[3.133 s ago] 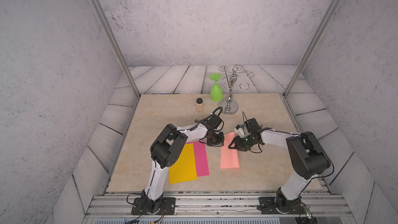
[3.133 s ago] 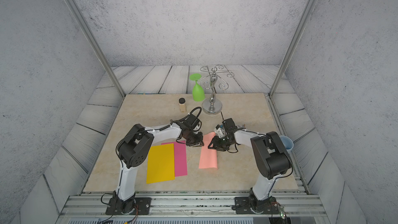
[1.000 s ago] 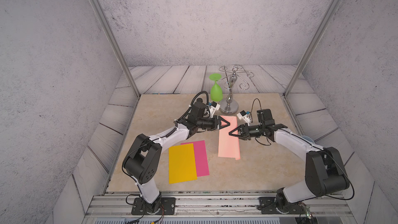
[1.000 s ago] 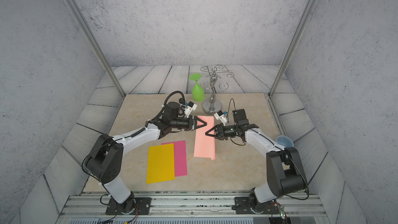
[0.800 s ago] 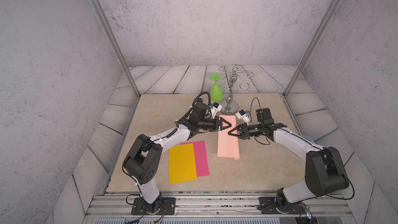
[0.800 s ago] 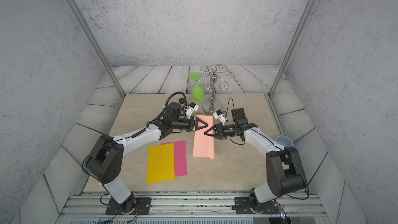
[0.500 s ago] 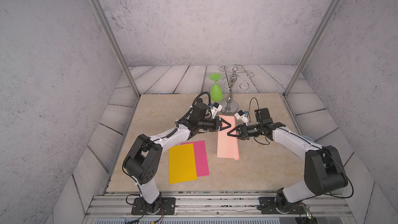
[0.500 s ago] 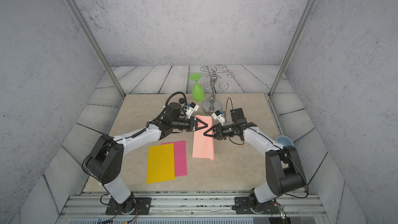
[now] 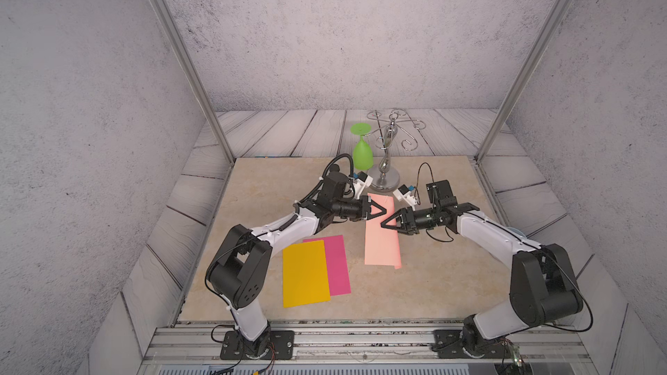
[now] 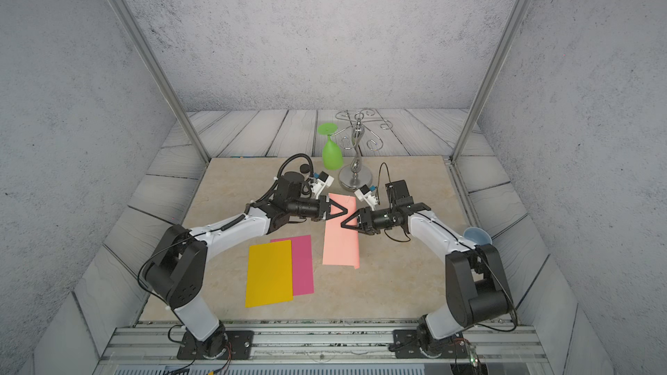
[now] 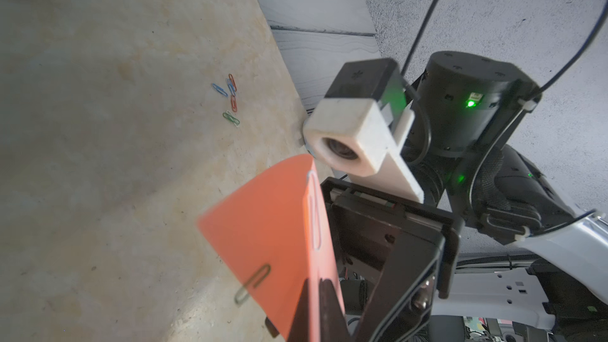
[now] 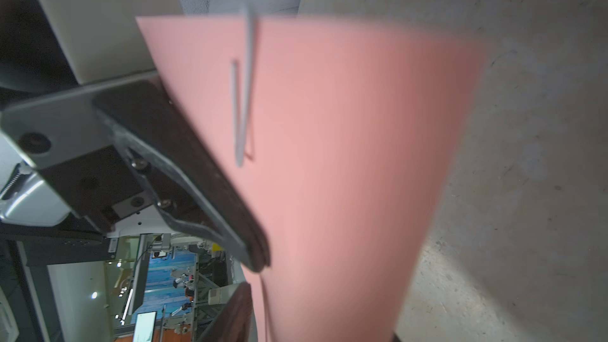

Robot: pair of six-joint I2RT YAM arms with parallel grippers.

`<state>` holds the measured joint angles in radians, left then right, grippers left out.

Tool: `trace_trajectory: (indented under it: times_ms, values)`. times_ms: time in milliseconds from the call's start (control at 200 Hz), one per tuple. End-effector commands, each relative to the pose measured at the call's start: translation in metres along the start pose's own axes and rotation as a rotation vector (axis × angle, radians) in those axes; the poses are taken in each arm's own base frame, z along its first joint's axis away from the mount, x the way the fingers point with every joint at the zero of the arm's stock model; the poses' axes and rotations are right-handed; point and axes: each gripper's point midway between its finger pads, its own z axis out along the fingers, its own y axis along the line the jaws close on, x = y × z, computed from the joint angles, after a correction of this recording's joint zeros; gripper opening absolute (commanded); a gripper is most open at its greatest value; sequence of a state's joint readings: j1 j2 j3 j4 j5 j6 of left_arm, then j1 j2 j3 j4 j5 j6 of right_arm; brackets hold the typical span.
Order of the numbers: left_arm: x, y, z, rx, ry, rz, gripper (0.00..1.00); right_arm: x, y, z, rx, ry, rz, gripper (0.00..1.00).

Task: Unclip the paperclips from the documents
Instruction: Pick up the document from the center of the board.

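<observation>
1. Documents come first. The salmon pink sheet point(image 9: 382, 247) is held up off the counter point(image 9: 433, 283) just in front of the chrome wire stand point(image 9: 388, 171), between the two arms. I cannot tell whether its near end touches the counter.
2. Well in front of the stand, toward the left arm's side, the golden yellow sheet point(image 9: 305, 274) lies flat and overlaps the magenta sheet point(image 9: 339, 265). No clip shows on either.
3. Just in front of the stand, the left gripper point(image 9: 383, 212) has its jaws clamped tight on the pink sheet's edge. The right gripper point(image 9: 383, 224) meets it tip to tip at the same sheet. Its jaws stand parted and pinch nothing.
4. Two clips sit on the pink sheet in the left wrist view. A pale clip point(image 11: 314, 215) runs along the edge beside the right gripper. A greyish clip point(image 11: 253, 282) pokes out past another edge.
5. Loose paperclips point(image 11: 229, 97) in blue, red and green lie clustered on the counter. Their place relative to the stand is not shown.
6. Handling, as I judge it:
   - The paper is light and limp and will bow or tear if tugged sideways.
   - The clips are thin, stiff, slippery wire.
   - Take a clip by the loop that overhangs the edge and slide it straight off along its length.
   - Keep the paper pinched close beside the clip meanwhile.
</observation>
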<state>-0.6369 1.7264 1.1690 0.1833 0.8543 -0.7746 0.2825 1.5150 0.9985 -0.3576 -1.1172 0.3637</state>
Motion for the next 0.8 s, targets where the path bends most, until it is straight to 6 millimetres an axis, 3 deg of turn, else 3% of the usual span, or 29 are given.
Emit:
trace_trajectory:
  times_ms: [0, 100, 320, 470, 796]
  values:
    - [0.003, -0.013, -0.010, -0.014, 0.032, 0.077, 0.00, 0.001, -0.003, -0.007, 0.099, 0.006, -0.061, 0.59]
    - [0.011, -0.016, -0.019, -0.047, 0.082, 0.129, 0.00, -0.001, 0.000, -0.018, 0.186, -0.007, -0.120, 0.70]
    - [0.025, -0.019, -0.045, -0.126, 0.158, 0.245, 0.00, -0.009, 0.022, -0.047, 0.337, -0.075, -0.294, 0.82]
    - [0.026, -0.027, -0.058, -0.131, 0.162, 0.311, 0.00, -0.014, 0.041, -0.057, 0.343, -0.108, -0.378, 0.85]
    - [0.030, -0.052, -0.068, -0.050, 0.179, 0.389, 0.00, -0.030, 0.076, -0.054, 0.224, -0.113, -0.477, 0.85]
